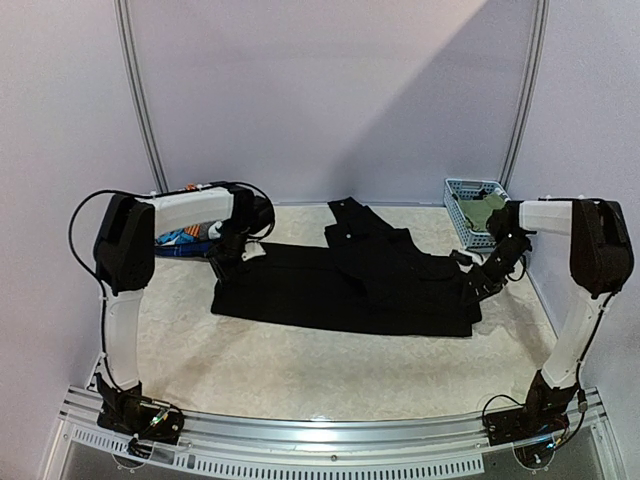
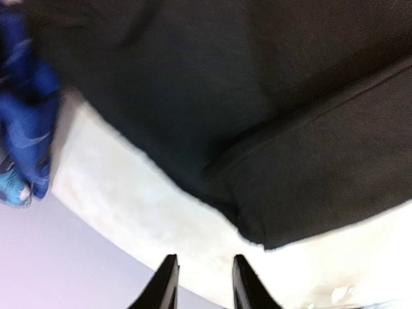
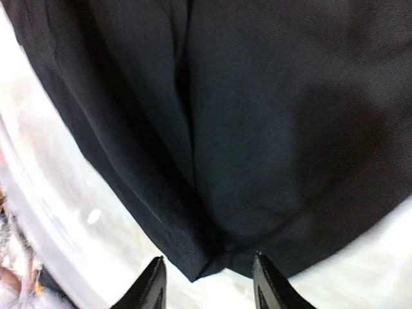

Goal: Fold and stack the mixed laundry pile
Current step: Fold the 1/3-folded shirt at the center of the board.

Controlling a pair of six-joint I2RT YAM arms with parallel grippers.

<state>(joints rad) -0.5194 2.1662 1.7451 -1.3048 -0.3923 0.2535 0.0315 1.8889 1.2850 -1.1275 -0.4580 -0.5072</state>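
One garment, black trousers (image 1: 340,285), is spread on the bench (image 1: 300,370), with a blue garment at the back left; nothing is stacked; left tool (image 2: 203,278) and right tool (image 3: 207,280) are parted, empty.

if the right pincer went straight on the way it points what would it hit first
Most likely the edge of the long black trousers, lying flat just ahead of the open right pincer; depth is unclear, so it might touch the pale tabletop first.

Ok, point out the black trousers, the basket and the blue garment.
black trousers (image 1: 340,290), top view, middle of the spread cloth.
light-blue lattice basket (image 1: 457,213), top view, its left wall.
blue garment (image 2: 29,122), left wrist view, its folds.
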